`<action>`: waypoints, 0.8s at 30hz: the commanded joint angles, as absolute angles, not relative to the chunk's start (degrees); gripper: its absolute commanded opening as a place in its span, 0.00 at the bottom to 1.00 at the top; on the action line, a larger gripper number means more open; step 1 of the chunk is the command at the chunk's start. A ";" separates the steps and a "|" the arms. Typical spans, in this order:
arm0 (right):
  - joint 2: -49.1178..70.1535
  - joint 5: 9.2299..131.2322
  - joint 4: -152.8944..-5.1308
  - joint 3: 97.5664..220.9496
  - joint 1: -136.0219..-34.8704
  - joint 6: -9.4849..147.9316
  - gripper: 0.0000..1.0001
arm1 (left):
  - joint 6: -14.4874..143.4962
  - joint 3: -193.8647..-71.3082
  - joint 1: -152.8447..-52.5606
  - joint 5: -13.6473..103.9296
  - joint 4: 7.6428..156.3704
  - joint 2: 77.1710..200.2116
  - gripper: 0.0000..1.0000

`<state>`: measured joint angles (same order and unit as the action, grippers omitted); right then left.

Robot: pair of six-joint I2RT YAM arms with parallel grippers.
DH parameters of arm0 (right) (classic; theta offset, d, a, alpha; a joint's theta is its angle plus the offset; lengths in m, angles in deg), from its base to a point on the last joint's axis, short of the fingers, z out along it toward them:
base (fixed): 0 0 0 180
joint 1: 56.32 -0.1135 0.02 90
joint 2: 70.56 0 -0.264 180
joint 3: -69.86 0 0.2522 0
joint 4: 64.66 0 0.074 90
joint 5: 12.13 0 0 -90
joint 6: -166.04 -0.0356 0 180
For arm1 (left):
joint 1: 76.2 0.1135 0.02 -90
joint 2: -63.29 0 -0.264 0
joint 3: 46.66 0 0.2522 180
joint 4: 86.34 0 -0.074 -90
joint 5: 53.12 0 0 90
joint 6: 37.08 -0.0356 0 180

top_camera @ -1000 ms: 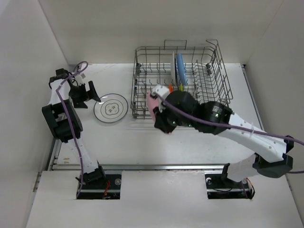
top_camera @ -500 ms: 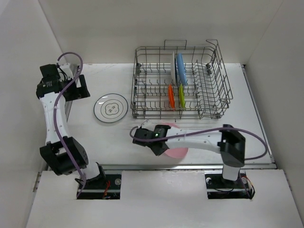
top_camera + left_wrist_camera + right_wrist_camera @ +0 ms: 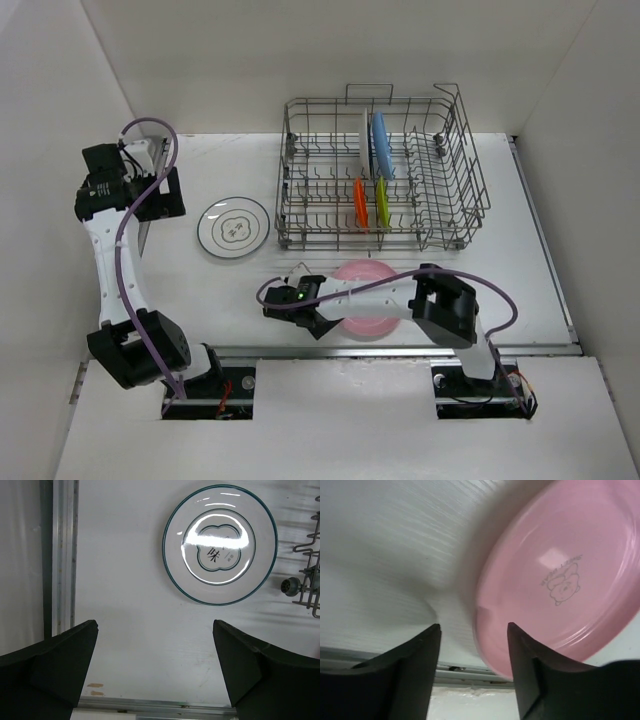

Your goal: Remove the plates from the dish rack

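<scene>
A pink plate (image 3: pixel 366 298) (image 3: pixel 560 580) lies on the table at the front, below the dish rack (image 3: pixel 284 200). My right gripper (image 3: pixel 322 318) (image 3: pixel 472 626) is at its left rim, open, with the blurred rim between the jaws and nearer the right finger. In the rack stand a white plate (image 3: pixel 364 140), a light blue plate (image 3: pixel 380 145), an orange plate (image 3: pixel 359 202) and a lime green plate (image 3: pixel 382 202). A white plate with a dark green rim (image 3: pixel 233 227) (image 3: pixel 220 544) lies flat left of the rack. My left gripper (image 3: pixel 168 195) (image 3: pixel 155 622) hangs wide open left of it, empty.
A metal rail (image 3: pixel 400 350) runs along the table's near edge, just below the pink plate. Another rail (image 3: pixel 64 555) borders the left side. White walls close in the table on three sides. The rack's corner (image 3: pixel 307 580) shows at the right of the left wrist view.
The right arm carried the pink plate from the rack's front left corner down to the table's front, and its jaws have opened. The left arm drew back from the green-rimmed plate.
</scene>
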<state>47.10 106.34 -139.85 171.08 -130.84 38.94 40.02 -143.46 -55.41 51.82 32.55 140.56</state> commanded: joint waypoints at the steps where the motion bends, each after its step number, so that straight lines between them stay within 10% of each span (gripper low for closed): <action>1: 42.47 105.13 -138.88 175.98 -131.73 37.89 0.63 | 38.69 -143.21 -55.55 52.35 31.22 139.05 0.99; 14: 21.38 100.81 -136.08 188.65 -123.66 39.91 0.85 | 36.41 -146.63 -55.55 59.56 26.56 139.05 0.99; 24: 27.42 96.68 -135.55 189.09 -101.06 41.66 0.57 | 32.28 -146.03 -55.55 58.51 21.11 137.47 0.99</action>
